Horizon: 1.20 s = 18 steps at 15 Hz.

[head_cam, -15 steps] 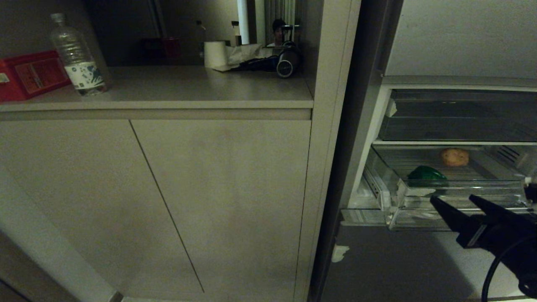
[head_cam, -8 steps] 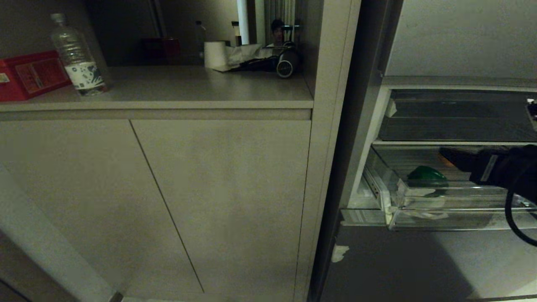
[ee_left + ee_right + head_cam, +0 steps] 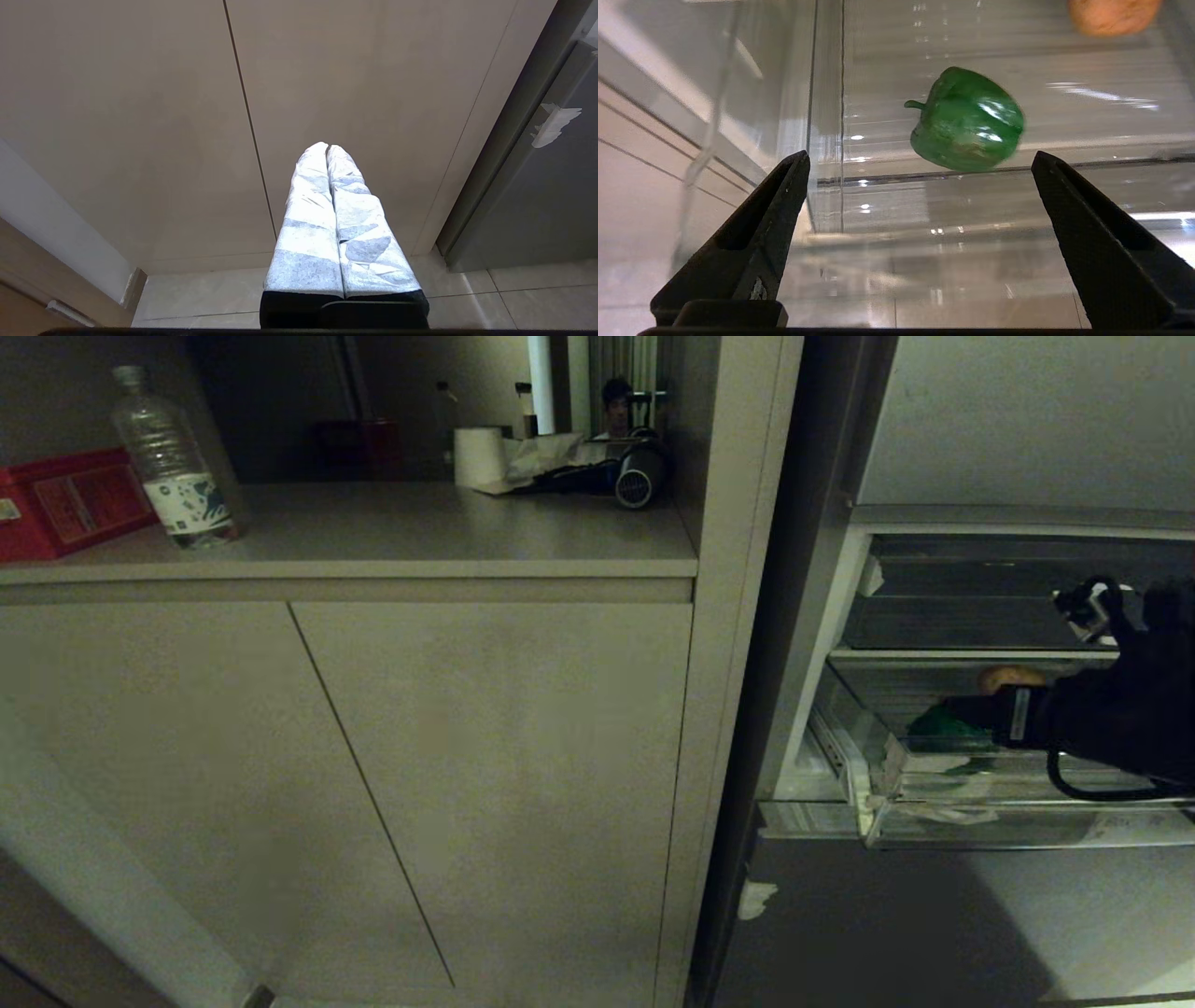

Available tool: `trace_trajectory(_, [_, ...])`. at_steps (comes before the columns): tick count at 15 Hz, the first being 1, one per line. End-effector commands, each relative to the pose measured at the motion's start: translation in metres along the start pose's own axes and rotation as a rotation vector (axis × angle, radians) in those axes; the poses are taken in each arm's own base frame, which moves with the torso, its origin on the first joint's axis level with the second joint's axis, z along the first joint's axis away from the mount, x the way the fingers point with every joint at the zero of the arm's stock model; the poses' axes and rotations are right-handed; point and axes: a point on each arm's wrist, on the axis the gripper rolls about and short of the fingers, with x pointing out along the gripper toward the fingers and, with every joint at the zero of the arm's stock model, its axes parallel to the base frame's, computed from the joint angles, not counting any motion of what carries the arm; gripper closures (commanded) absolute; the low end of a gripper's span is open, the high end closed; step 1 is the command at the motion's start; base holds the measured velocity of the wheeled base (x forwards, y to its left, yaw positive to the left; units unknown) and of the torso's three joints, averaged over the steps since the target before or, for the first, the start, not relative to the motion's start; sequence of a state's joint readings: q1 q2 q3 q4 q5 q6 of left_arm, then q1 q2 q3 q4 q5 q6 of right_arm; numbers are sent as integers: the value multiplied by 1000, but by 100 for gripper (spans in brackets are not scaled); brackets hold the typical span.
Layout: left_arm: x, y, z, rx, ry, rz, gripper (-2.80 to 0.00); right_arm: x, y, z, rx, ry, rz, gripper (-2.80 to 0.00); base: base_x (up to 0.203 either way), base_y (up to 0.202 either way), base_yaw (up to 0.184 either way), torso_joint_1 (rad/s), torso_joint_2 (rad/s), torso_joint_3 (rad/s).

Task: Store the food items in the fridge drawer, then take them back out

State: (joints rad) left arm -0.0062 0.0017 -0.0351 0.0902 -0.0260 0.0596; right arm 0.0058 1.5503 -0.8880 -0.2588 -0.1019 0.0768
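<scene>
Dim kitchen, beige cabinets (image 3: 485, 775) left, fridge open on the right with the clear drawer (image 3: 971, 803) pulled out. Right gripper (image 3: 920, 161) has moved forward past the drawer front and now reaches over it, jaws wide, empty. Green pepper (image 3: 966, 119) lies just ahead between the fingers, orange lump (image 3: 1008, 678) farther back. Left gripper (image 3: 327, 148) parked, closed.

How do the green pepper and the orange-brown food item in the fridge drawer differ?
The green pepper is glossy dark green, with a short stem; the orange-brown item is dull and shows no stem. The pepper lies nearer the drawer's front wall, the orange-brown item farther back. The open right gripper points at the pepper, not at the orange-brown item. Both rest loose on the ridged floor of the clear fridge drawer.
</scene>
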Motion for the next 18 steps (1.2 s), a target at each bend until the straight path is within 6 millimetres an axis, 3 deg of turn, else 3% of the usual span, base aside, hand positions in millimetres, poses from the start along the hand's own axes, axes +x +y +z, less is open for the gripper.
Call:
trace_trajectory(1, [0,0,0,0,1,0,0,20,-3,-3,-15,62,-21,-280,0,0,0,0,0,0])
trace_trajectory(13, [0,0,0,0,1,0,0,-35,-18,26,-76,455,-49,-280,0,0,0,0,0,0])
trace_trajectory(18, [0,0,0,0,1,0,0,-6,-17,30,-72,482,-49,-280,0,0,0,0,0,0])
